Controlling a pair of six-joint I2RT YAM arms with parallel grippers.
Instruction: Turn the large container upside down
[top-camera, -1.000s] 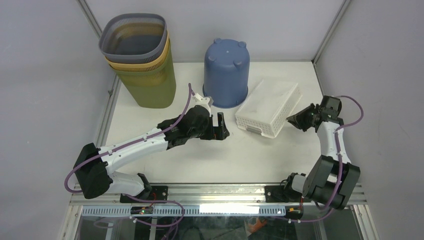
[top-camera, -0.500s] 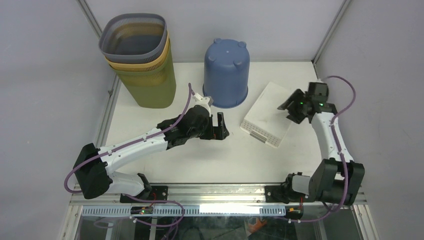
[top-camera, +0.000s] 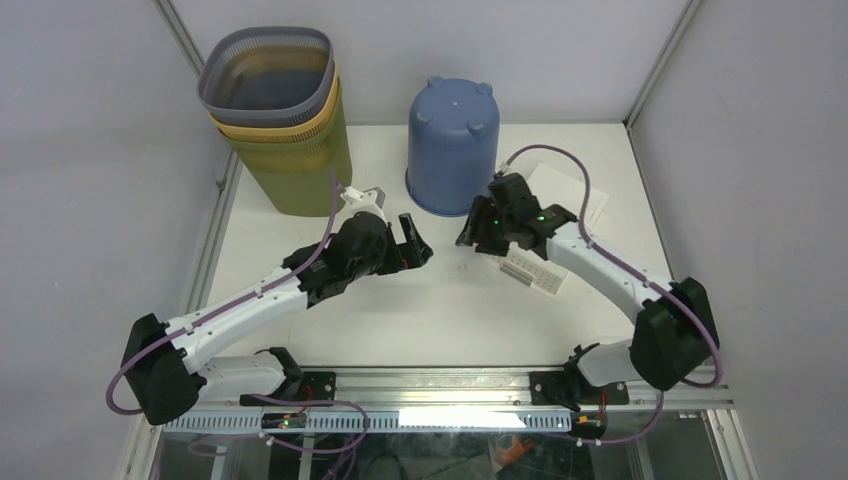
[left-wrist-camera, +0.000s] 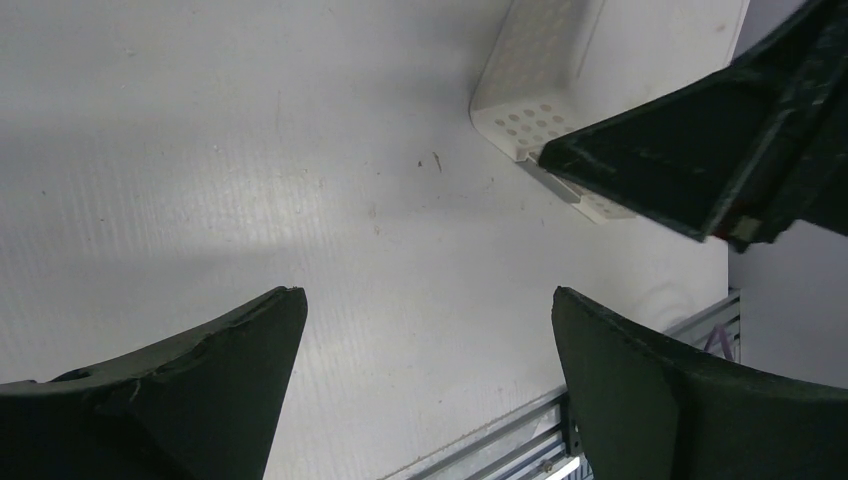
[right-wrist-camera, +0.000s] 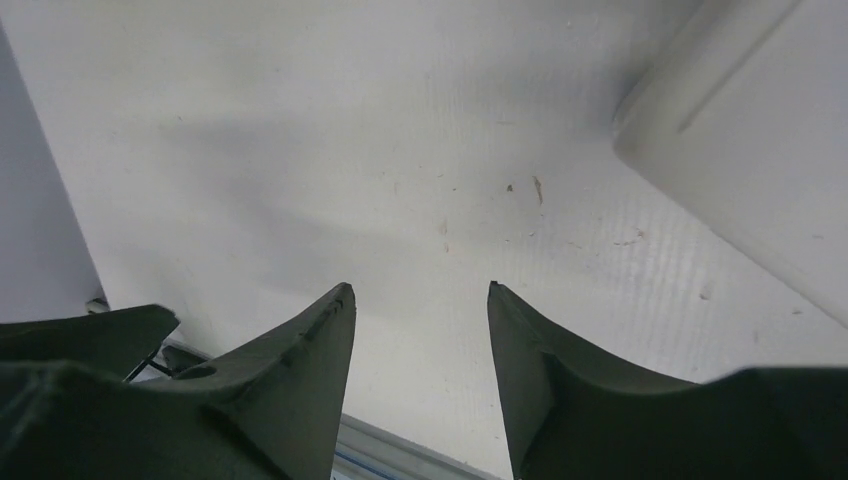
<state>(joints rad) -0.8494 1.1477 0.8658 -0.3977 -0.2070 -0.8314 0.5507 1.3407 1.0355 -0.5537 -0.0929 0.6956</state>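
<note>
Two grippers meet in front of the blue bucket (top-camera: 452, 145), which stands upside down at the back of the worktop (top-camera: 450, 320). The left gripper (top-camera: 418, 245) is to the near-left of the bucket, its jaws released with only bare worktop between them. The right gripper (top-camera: 470, 235) is just near-right of the bucket, its jaws also spread and grasping nothing; its arm crosses over the white container (top-camera: 565, 200). This container lies right of the bucket, close to it. Its long axis runs diagonal, from the near side of the bucket toward the far right edge of the worktop. A smooth white face looks up and a perforated short wall looks toward the near edge; flat or tilted, I cannot tell. Open worktop stretches from the bucket down to the near rail. Stacked bins (top-camera: 285, 130) stand left of the bucket, apart from it.
</note>
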